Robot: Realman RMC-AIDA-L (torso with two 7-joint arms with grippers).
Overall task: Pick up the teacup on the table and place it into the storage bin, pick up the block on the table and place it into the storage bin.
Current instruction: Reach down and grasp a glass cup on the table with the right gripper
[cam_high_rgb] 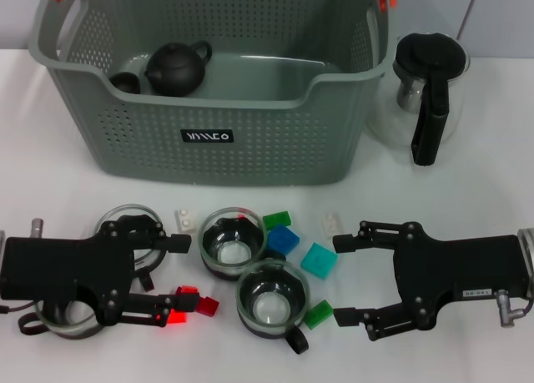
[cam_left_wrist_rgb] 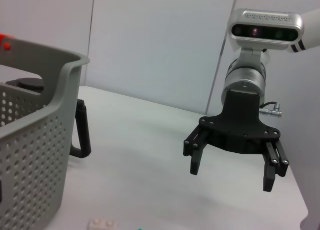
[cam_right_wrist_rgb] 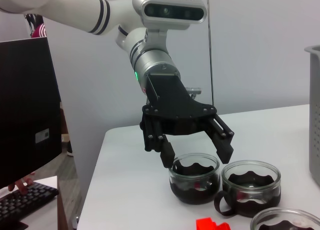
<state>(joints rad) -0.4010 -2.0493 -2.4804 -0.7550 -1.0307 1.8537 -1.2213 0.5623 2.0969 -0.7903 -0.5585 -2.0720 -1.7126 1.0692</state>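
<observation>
Two grippers hang low with fingers wide apart, my left gripper [cam_high_rgb: 179, 273] and right gripper [cam_high_rgb: 342, 281] either side of the teacup [cam_high_rgb: 273, 304] and blocks [cam_high_rgb: 318, 259], ready to carry them to the storage bin [cam_high_rgb: 250, 141] behind.

Left arm: low over the near left part of the table, forearm reaching toward the middle.
Left tool [cam_high_rgb: 178, 280]: fingers spread wide apart, holding nothing.
Right arm: low at the near right, mirroring the left.
Right tool [cam_high_rgb: 344, 280]: fingers spread wide, holding nothing.
</observation>
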